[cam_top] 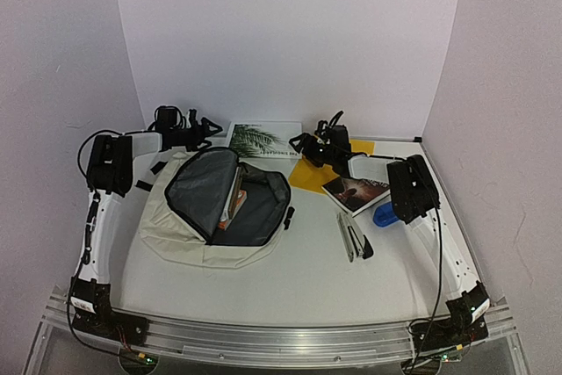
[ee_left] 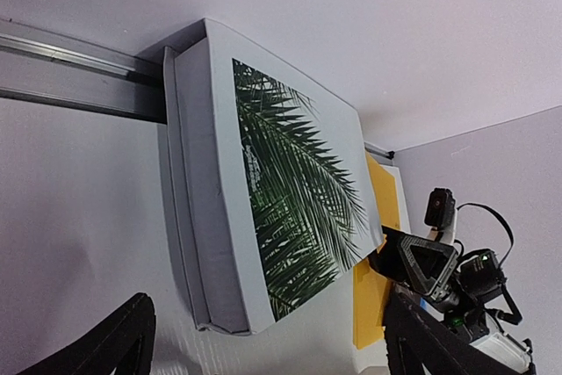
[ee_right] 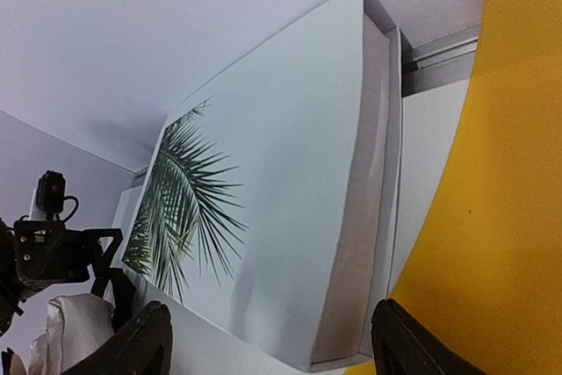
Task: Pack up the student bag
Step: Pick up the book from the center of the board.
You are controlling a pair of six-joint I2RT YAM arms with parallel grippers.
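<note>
The bag (cam_top: 171, 227), unzipped with its grey lining showing, lies just in front of the palm-leaf book (cam_top: 263, 139). The left gripper (cam_top: 209, 126) hangs just left of the book, jaws wide apart. The right gripper (cam_top: 299, 141) hangs just right of it, jaws apart, over a yellow folder (cam_top: 309, 178).

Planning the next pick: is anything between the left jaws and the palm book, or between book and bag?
Nothing visible either way. The left gripper's open jaws face the palm book across table only, and the book lies just behind the open bag.
</note>
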